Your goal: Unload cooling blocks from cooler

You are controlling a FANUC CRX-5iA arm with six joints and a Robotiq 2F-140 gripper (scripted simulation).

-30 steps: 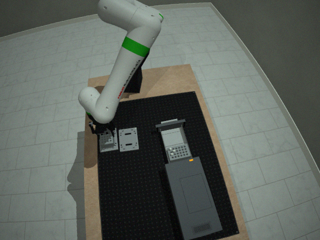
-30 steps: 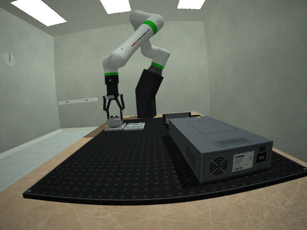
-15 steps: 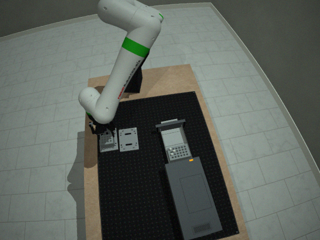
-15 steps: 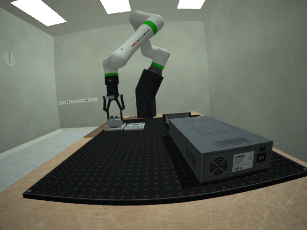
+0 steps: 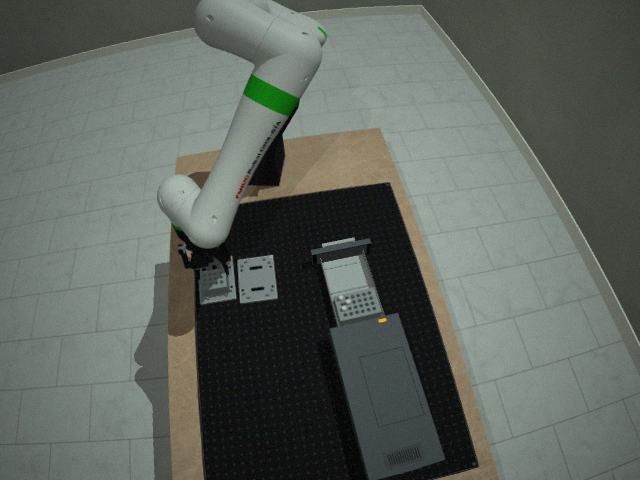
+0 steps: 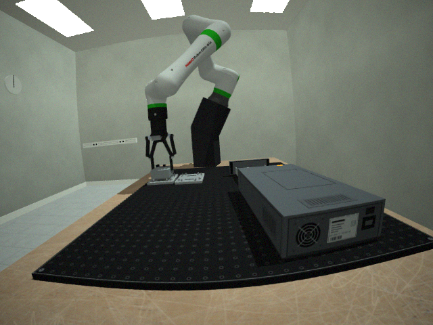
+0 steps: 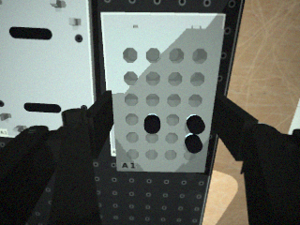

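1. The tool (image 5: pixel 207 269) (image 6: pixel 162 168) (image 7: pixel 161 105) is clamped on the black-capped block (image 5: pixel 212 281) (image 6: pixel 161 173) (image 7: pixel 161 66), one finger along each side
2. That block is at D2 (image 5: pixel 217 299) (image 6: pixel 162 181) (image 7: pixel 112 151), by the left edge of the tabletop (image 5: pixel 351 155) (image 6: pixel 210 307) (image 7: pixel 267 47) in the top view, towards the corner at top left; I cannot tell if it sits flat inside the locators
3. Three black caps (image 6: pixel 163 165) (image 7: pixel 152 124) show on it, two of them in neighbouring bores near one side, the third apart from them, all towards the end marked A1
4. D1 (image 5: pixel 256 279) (image 6: pixel 189 177) (image 7: pixel 47 70) lies just beside D2, farther in from the left edge, with its two dark slots in sight and no block on it
5. The white-capped block (image 5: pixel 358 304) is in the drawer (image 5: pixel 341 250) (image 6: pixel 249 162), at the end next to COLD (image 5: pixel 385 387) (image 6: pixel 307 181); its white caps (image 5: pixel 344 307) are grouped at one side
6. The drawer stands open, its front facing the tabletop's top edge, and COLD's body lies along the right edge
7. The lamp (image 5: pixel 382 320) (image 6: pixel 279 164) glows orange

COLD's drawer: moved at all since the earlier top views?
No. From the top, the drawer stands out from the cooler COLD just as far as before.
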